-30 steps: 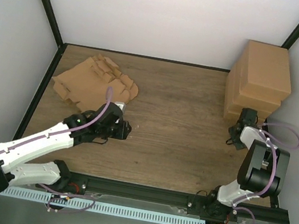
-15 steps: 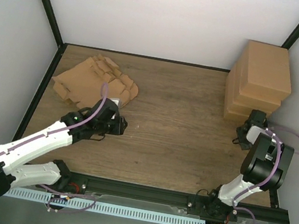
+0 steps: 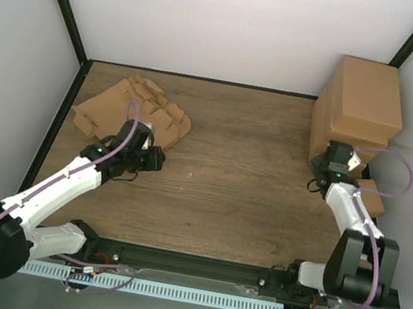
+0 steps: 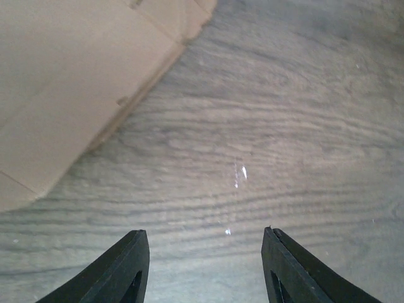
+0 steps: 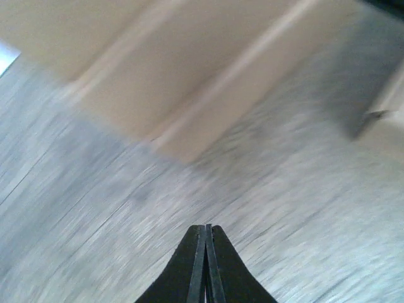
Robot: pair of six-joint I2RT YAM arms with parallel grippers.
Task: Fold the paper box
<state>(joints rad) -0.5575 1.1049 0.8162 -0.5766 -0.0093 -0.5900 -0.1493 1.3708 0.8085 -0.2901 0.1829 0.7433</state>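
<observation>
A pile of flat, unfolded paper box blanks (image 3: 130, 109) lies at the back left of the wooden table. Its tan edge fills the upper left of the left wrist view (image 4: 76, 82). My left gripper (image 3: 154, 158) hovers just off the pile's near right corner. It stands open over bare wood (image 4: 202, 232), with nothing between its fingers. My right gripper (image 3: 336, 155) is at the front of the stack of folded boxes (image 3: 358, 109) at the back right. It is shut and empty (image 5: 206, 226), with blurred cardboard (image 5: 189, 76) ahead of it.
Another small folded box (image 3: 372, 201) sits on the table at the right edge, beside the right forearm. Black frame rails (image 3: 57, 136) border the table on the left, back and right. White walls stand behind.
My left arm has pulled back and left, closer to the flat pile, and its jaws have widened slightly. My right arm has stretched out and swung left to the front of the folded stack.
</observation>
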